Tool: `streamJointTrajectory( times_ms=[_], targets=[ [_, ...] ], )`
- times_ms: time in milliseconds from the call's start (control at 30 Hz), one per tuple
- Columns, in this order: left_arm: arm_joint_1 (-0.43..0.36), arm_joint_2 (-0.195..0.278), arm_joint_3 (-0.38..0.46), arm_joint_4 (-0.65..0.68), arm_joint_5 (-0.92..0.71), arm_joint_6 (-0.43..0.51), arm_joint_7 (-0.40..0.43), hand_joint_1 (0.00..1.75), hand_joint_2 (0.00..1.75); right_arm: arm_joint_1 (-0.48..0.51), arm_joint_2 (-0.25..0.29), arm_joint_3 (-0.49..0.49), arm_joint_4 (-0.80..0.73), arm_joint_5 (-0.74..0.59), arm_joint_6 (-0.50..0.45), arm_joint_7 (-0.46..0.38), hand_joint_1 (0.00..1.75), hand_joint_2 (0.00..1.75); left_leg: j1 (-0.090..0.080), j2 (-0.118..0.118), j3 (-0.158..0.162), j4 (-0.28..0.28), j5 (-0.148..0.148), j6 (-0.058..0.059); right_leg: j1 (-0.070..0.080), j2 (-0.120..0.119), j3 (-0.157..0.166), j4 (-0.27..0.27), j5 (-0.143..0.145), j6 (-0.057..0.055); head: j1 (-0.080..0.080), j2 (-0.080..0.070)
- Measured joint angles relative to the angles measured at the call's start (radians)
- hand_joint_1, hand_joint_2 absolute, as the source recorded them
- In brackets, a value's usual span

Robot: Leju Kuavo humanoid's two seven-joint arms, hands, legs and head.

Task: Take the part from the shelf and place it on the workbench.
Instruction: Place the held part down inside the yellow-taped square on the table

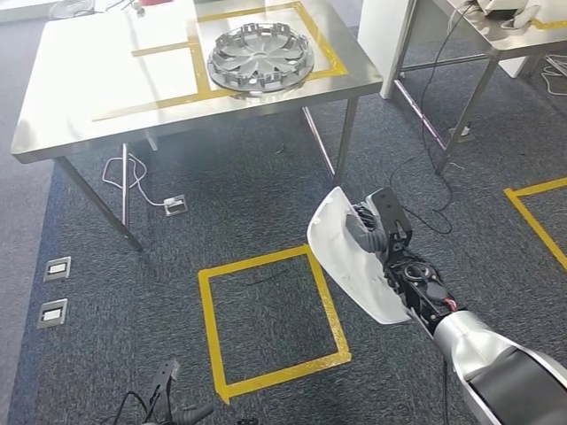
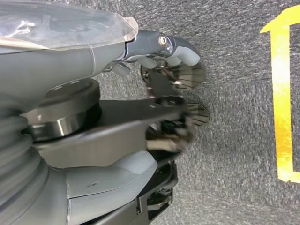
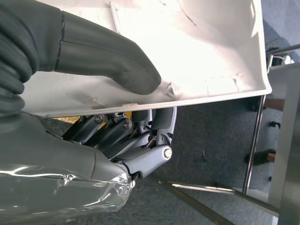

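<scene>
Right robot hand (image 1: 375, 232): grasping white part (image 1: 347, 266), thumb pressed on its inner face; fingers mostly hidden behind it.
Left robot hand (image 2: 173, 108): open, holding nothing.
Table (image 1: 80, 97): far, left, hubcap (image 1: 260, 57) on it.

We are looking at our right arm (image 1: 494, 359), a glossy silver shell meeting a dark grey sleeve. Our right hand (image 1: 384, 239) is showing black linkages, a red wire and silver screws (image 3: 167, 152). Our left hand (image 2: 169, 112) is wearing a grey ribbed cover (image 2: 18, 154), clear film (image 2: 63, 23) and dark fingers (image 2: 196, 114).
</scene>
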Motion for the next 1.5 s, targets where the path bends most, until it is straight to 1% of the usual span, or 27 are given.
streamJointTrajectory(
  times_ms=[33,67,100,133,167,267,333,367,467,500,533,567,633,700,800,867,967,1000,1033,1067,1100,1167,1200,1233,1367,1400,1500],
  targets=[
    [0.002,0.000,0.000,0.000,0.000,0.000,0.000,0.00,1.75,0.002,0.000,0.000,0.000,0.000,0.000,0.000,1.75,1.75,0.000,0.000,-0.007,-0.017,0.035,0.001,0.000,0.001,0.012,0.000,-0.009,0.001,0.000,0.000],
    [0.003,0.000,0.000,0.000,0.000,0.000,0.000,0.00,1.75,0.003,0.000,0.000,0.000,0.000,0.000,0.000,1.75,1.75,0.000,0.000,0.005,-0.073,0.087,0.004,0.000,0.001,0.025,0.000,-0.019,0.003,0.000,0.000],
    [0.003,0.001,0.000,0.000,0.000,0.001,0.000,0.00,1.75,0.002,0.000,0.000,0.000,0.000,0.000,0.000,1.75,1.75,0.000,0.000,0.030,-0.154,0.147,0.008,0.000,0.002,0.038,0.000,-0.030,0.006,0.000,0.000],
    [0.003,0.001,0.000,0.000,0.000,0.001,0.000,0.00,1.75,0.000,0.000,0.000,0.000,0.000,0.000,0.000,1.75,1.75,-0.003,0.000,0.058,-0.226,0.187,0.012,0.002,0.002,0.048,-0.001,-0.040,0.010,0.000,0.000],
    [0.002,0.002,0.000,0.000,0.000,0.001,0.000,0.00,1.75,-0.002,0.000,0.000,0.000,0.000,0.000,0.000,1.75,1.75,-0.005,0.000,0.080,-0.282,0.208,0.016,0.003,0.003,0.054,-0.001,-0.049,0.015,0.000,0.000],
    [0.001,0.001,0.000,0.000,0.000,0.001,0.001,0.00,1.75,-0.006,0.000,0.001,0.001,0.005,0.001,0.003,1.75,1.75,-0.008,-0.001,0.105,-0.327,0.193,0.030,0.005,0.004,0.066,-0.002,-0.057,0.030,0.001,0.000],
    [0.000,0.001,0.000,0.000,0.000,0.001,0.002,0.00,1.75,-0.010,0.000,0.002,0.000,0.011,0.005,0.008,1.75,1.75,-0.005,-0.001,0.122,-0.333,0.182,0.042,0.004,0.001,0.055,0.032,-0.064,0.039,0.001,0.000],
    [0.000,0.001,0.000,0.000,0.000,0.001,0.002,0.00,1.75,-0.012,0.000,0.002,0.000,0.014,0.007,0.012,1.75,1.75,-0.003,-0.001,0.132,-0.336,0.176,0.046,0.003,-0.001,0.032,0.078,-0.076,0.043,0.002,0.000],
    [0.000,-0.002,-0.001,0.000,0.000,0.000,0.004,0.00,1.75,-0.014,0.001,0.006,0.002,0.021,0.022,0.024,1.75,1.75,-0.002,-0.002,0.157,-0.338,0.155,0.052,0.003,-0.003,-0.095,0.275,-0.138,0.051,0.003,0.000],
    [0.001,-0.003,-0.003,0.000,-0.001,0.000,0.004,0.00,1.75,-0.013,0.001,0.007,0.002,0.022,0.029,0.028,1.75,1.75,-0.002,-0.004,0.168,-0.338,0.147,0.052,0.003,-0.004,-0.128,0.307,-0.148,0.052,0.003,0.000],
    [0.003,-0.003,-0.005,0.000,-0.002,-0.001,0.004,0.00,1.75,-0.012,0.001,0.008,0.003,0.023,0.035,0.031,1.75,1.75,-0.002,-0.005,0.181,-0.338,0.137,0.052,0.003,-0.004,-0.145,0.305,-0.140,0.051,0.003,0.000],
    [0.003,-0.004,-0.007,0.000,-0.003,-0.002,0.004,0.00,1.75,-0.011,0.000,0.010,0.003,0.023,0.042,0.034,1.75,1.75,-0.002,-0.007,0.195,-0.338,0.128,0.051,0.004,-0.004,-0.146,0.268,-0.110,0.048,0.004,0.000],
    [0.003,-0.005,-0.011,0.000,-0.006,-0.003,0.005,0.00,1.75,-0.013,0.000,0.013,0.004,0.022,0.065,0.038,1.75,1.75,-0.003,-0.008,0.223,-0.338,0.106,0.046,0.008,-0.004,-0.120,0.128,0.003,0.036,0.004,0.000],
    [0.000,-0.007,-0.015,0.000,-0.007,-0.006,0.006,0.00,1.75,-0.014,0.000,0.017,0.004,0.022,0.089,0.042,1.75,1.75,-0.005,-0.010,0.238,-0.337,0.088,0.037,0.016,-0.004,-0.096,0.021,0.074,0.023,0.003,0.000],
    [-0.006,-0.008,-0.018,0.000,-0.006,-0.007,0.008,0.00,1.75,-0.014,0.001,0.023,0.002,0.022,0.103,0.043,1.75,1.75,-0.008,-0.009,0.247,-0.335,0.077,0.023,0.017,-0.003,-0.075,-0.005,0.073,0.005,0.001,0.000],
    [-0.009,-0.007,-0.019,0.000,-0.006,-0.007,0.007,0.00,1.75,-0.017,0.002,0.025,0.000,0.022,0.105,0.042,1.75,1.75,-0.007,-0.006,0.227,-0.283,0.070,0.013,0.011,-0.003,-0.055,-0.011,0.067,-0.005,0.000,0.000],
    [-0.010,-0.006,-0.020,0.000,-0.005,-0.007,0.007,0.00,1.75,-0.018,0.002,0.028,0.000,0.022,0.108,0.041,1.75,1.75,-0.002,-0.002,0.101,-0.085,0.011,-0.001,0.009,-0.001,-0.031,-0.015,0.048,-0.013,0.000,0.000],
    [-0.009,-0.006,-0.021,0.000,-0.004,-0.007,0.007,0.00,1.75,-0.016,0.002,0.029,0.000,0.022,0.109,0.041,1.75,1.75,-0.001,-0.002,0.061,-0.041,-0.012,-0.004,0.009,0.000,-0.023,-0.015,0.040,-0.012,0.000,0.000],
    [-0.008,-0.005,-0.022,0.000,-0.003,-0.007,0.006,0.00,1.75,-0.014,0.003,0.031,0.001,0.022,0.110,0.041,1.75,1.75,0.000,-0.002,0.037,-0.031,-0.019,-0.006,0.009,0.001,-0.013,-0.014,0.031,-0.011,0.000,0.000],
    [-0.008,-0.005,-0.023,0.000,-0.002,-0.007,0.006,0.00,1.75,-0.012,0.003,0.033,0.001,0.022,0.110,0.041,1.75,1.75,0.001,-0.002,0.029,-0.057,-0.002,-0.006,0.008,0.002,0.000,-0.014,0.021,-0.010,0.000,0.000],
    [-0.007,-0.004,-0.023,0.000,-0.001,-0.007,0.006,0.00,1.75,-0.012,0.003,0.034,0.001,0.022,0.110,0.041,1.75,1.75,0.001,-0.001,0.037,-0.115,0.041,-0.005,0.008,0.002,0.014,-0.014,0.010,-0.007,0.000,0.000],
    [-0.007,-0.003,-0.023,0.000,0.000,-0.007,0.006,0.00,1.75,-0.013,0.003,0.036,0.002,0.022,0.110,0.041,1.75,1.75,0.000,0.000,0.067,-0.264,0.161,0.002,0.010,0.003,0.035,-0.012,-0.011,0.000,0.000,0.000],
    [-0.006,-0.002,-0.023,0.000,0.000,-0.007,0.005,0.00,1.75,-0.015,0.003,0.037,0.002,0.022,0.109,0.041,1.75,1.75,-0.002,0.001,0.078,-0.313,0.202,0.008,0.011,0.004,0.041,-0.010,-0.022,0.005,0.000,0.000],
    [-0.006,-0.002,-0.024,0.000,0.000,-0.007,0.005,0.00,1.75,-0.016,0.004,0.039,0.002,0.021,0.109,0.040,1.75,1.75,-0.004,0.001,0.081,-0.338,0.221,0.014,0.013,0.005,0.044,-0.008,-0.029,0.011,0.001,0.000],
    [-0.010,-0.002,-0.024,0.000,0.001,-0.007,0.005,0.00,1.75,-0.024,0.004,0.044,0.002,0.021,0.109,0.037,1.75,1.75,-0.003,0.001,0.105,-0.344,0.208,0.038,0.012,0.004,0.048,0.030,-0.062,0.031,0.002,0.000],
    [-0.012,-0.001,-0.024,0.000,0.001,-0.007,0.005,0.00,1.75,-0.026,0.004,0.045,0.002,0.021,0.109,0.036,1.75,1.75,-0.002,0.000,0.115,-0.345,0.203,0.043,0.011,0.002,0.025,0.079,-0.081,0.036,0.002,0.000],
    [-0.013,-0.002,-0.024,0.000,0.002,-0.007,0.005,0.00,1.75,-0.023,0.005,0.049,0.003,0.019,0.111,0.035,1.75,1.75,-0.003,-0.001,0.137,-0.344,0.185,0.050,0.009,-0.001,-0.096,0.277,-0.151,0.045,0.002,0.000]
  ],
)
